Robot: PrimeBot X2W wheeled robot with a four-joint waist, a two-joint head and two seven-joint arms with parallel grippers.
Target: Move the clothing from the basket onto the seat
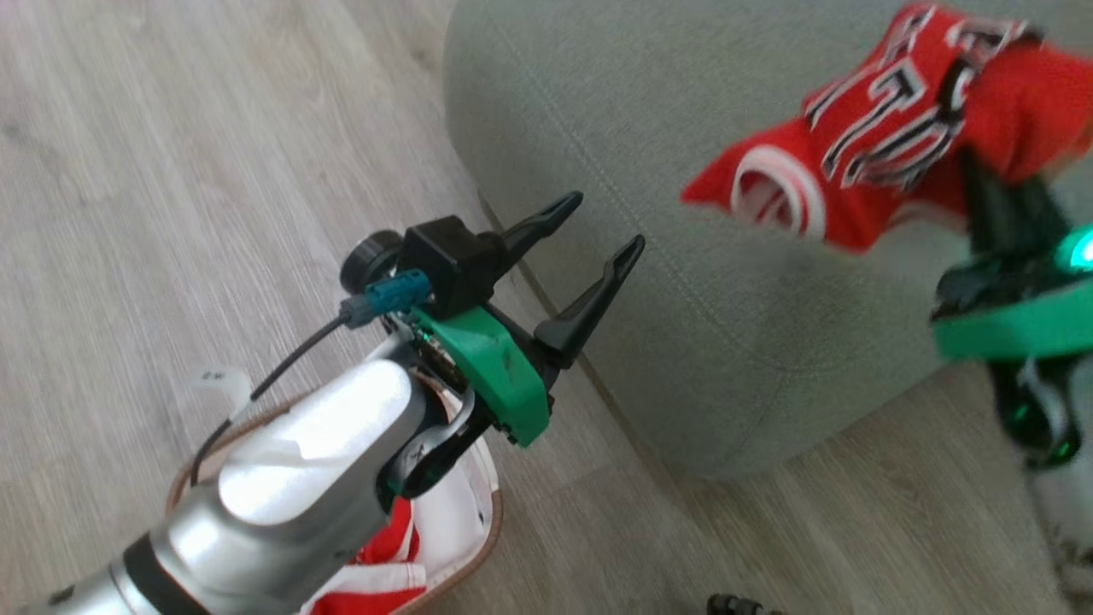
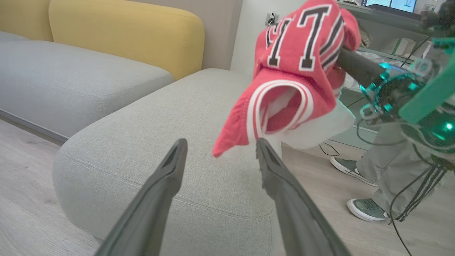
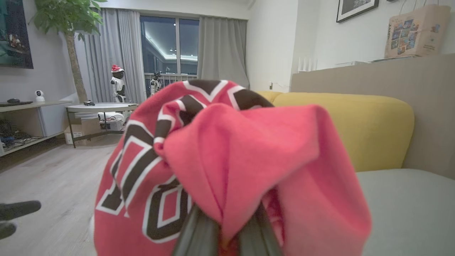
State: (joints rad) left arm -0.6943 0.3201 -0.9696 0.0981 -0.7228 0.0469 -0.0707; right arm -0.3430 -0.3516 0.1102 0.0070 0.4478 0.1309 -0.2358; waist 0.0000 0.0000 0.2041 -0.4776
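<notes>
Jersey [image 1: 888, 128], red fabric with black white-outlined lettering, is held bunched by the right gripper [image 3: 227, 227]. Its fingers are clamped together on a fold, so the cloth hangs clear above the large grey-green upholstered seat [image 1: 615, 111], ready for release. Left gripper [image 1: 602, 224] is moving just off the seat's near corner, fingers spread apart and empty, probably readied for the next pick. Red white-striped shorts [image 1: 384, 572] lie in the small cream plastic basket with brown rim [image 1: 491, 521], set on the floor just off that corner. Task is judged about half done.
</notes>
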